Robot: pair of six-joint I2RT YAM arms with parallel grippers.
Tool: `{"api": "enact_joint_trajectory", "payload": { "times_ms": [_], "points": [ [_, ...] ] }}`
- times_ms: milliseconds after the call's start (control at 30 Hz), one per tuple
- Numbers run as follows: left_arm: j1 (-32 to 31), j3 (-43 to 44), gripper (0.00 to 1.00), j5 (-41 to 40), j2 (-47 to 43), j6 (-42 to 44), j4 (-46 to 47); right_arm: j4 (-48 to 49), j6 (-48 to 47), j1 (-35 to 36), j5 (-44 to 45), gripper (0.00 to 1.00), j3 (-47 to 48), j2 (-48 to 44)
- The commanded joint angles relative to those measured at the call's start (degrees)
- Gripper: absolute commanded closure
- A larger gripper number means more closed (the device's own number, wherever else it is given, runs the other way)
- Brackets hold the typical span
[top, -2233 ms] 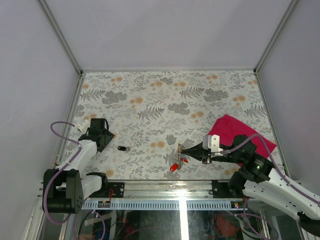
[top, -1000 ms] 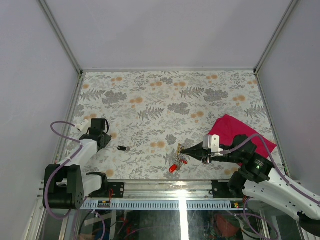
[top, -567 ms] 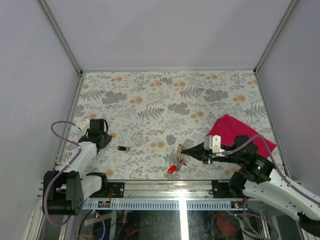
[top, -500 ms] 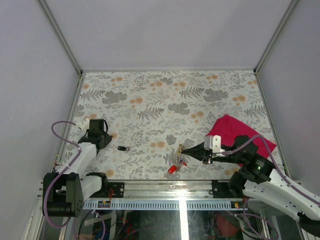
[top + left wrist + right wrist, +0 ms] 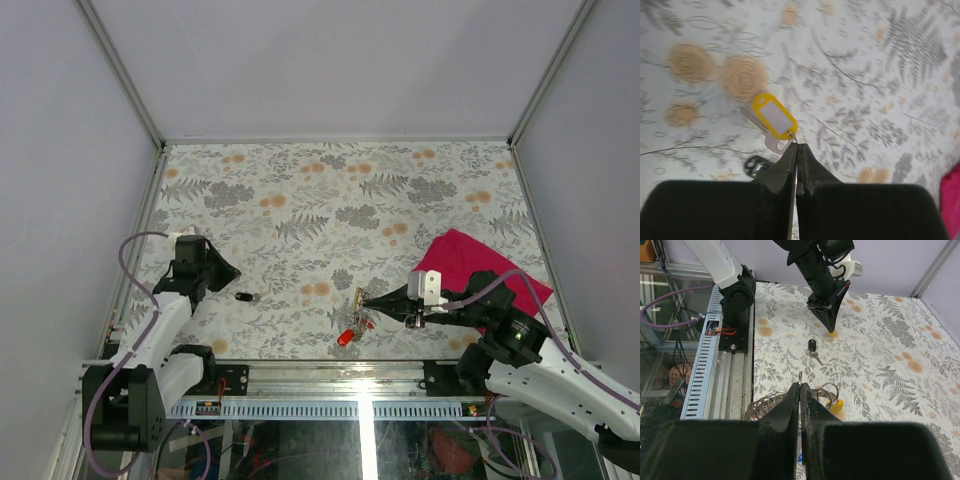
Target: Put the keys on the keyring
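The left gripper (image 5: pixel 796 150) is clenched, seemingly pinching the yellow key (image 5: pixel 774 117) just beyond its tips. The black key (image 5: pixel 245 297) lies near them. The right gripper (image 5: pixel 800 388) clamps the keyring (image 5: pixel 766 404), the red key (image 5: pixel 346 337) just beside.

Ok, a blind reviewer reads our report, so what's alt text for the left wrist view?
The left gripper, shut, has its tips at the metal end of a yellow-tagged key against a floral tablecloth. A black key peeks out beside the fingers; magenta cloth shows at the right edge.
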Motion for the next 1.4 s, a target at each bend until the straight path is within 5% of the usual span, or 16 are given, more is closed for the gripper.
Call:
{"api": "enact_joint_trajectory", "payload": {
  "times_ms": [0,333,933,1167,1367],
  "points": [
    [-2.74,1.61,1.00,10.55,-3.02,4.06,5.21,2.10,-0.80,0.30,2.08,1.00,2.09,-0.91],
    [-10.08,4.38,1.00,25.86,-5.75,4.20,13.29,-1.02,-2.05,0.35,4.93,1.00,2.49,-1.94],
    [-28.02,14.26,1.00,38.04,-5.58,4.21,29.17,5.41,-0.55,0.30,2.21,1.00,2.66,0.09],
    [-31.70,15.64,1.00,34.90,-6.26,0.73,33.90,15.06,0.08,0.28,3.10,1.00,1.34,1.94],
    [-35.81,15.33,1.00,22.68,-8.49,-5.77,37.64,28.45,-2.82,0.36,4.00,1.00,-2.06,3.81]
  ]
}}
